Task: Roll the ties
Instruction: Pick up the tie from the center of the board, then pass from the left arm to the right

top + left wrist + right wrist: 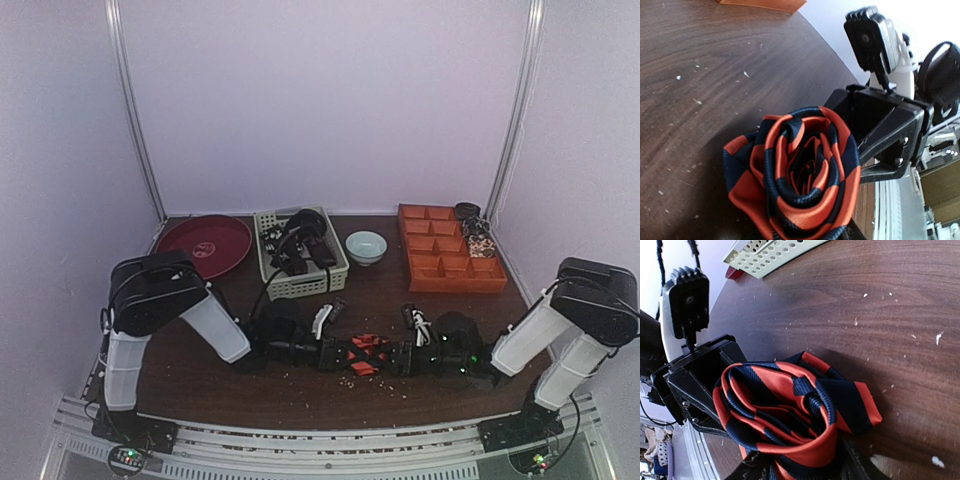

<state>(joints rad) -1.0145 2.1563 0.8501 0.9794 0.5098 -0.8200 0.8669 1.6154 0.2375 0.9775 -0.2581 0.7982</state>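
Observation:
The orange-red and dark striped tie is rolled into a loose coil on the brown table, between my two grippers. My left gripper grips the roll from the left. The roll fills the left wrist view and hides my fingers, with the right gripper's body just behind it. My right gripper grips it from the right. In the right wrist view the roll sits between my dark fingertips, and its pointed end lies flat on the table. Dark ties lie in the basket.
A white slotted basket stands behind the left gripper, with a red plate to its left. A pale bowl and an orange compartment tray stand at the back right, with rolled items at the tray's right end. Pale crumbs dot the table.

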